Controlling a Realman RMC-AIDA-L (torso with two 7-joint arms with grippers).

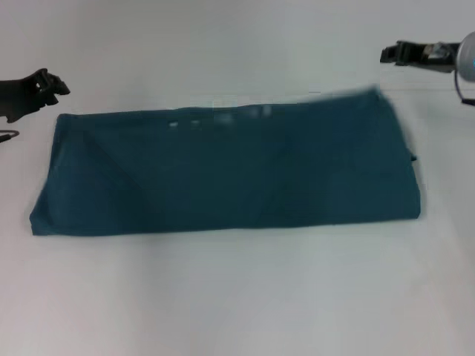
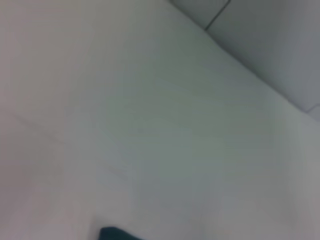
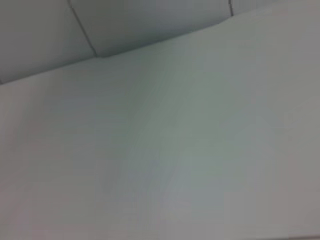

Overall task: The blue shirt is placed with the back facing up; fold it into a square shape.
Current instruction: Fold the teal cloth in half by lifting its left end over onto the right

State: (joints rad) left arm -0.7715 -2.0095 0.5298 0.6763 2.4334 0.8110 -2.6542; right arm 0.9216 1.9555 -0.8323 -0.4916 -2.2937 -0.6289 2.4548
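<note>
Blue shirt (image 1: 226,170) folded into long flat band, lying across middle of white table (image 1: 237,297)

Left gripper (image 1: 52,85) off shirt's far left corner, right gripper (image 1: 390,53) past far right corner, both apart from cloth, holding nothing; can't tell if either is released or clenched. Left wrist cam catches small bit of shirt (image 2: 115,233) at pic edge, right wrist cam only table + floor tiles

blue shirt (image 1: 223,170): soft matt knit cloth, smooth | table (image 1: 237,297): white, smooth, matt
</note>
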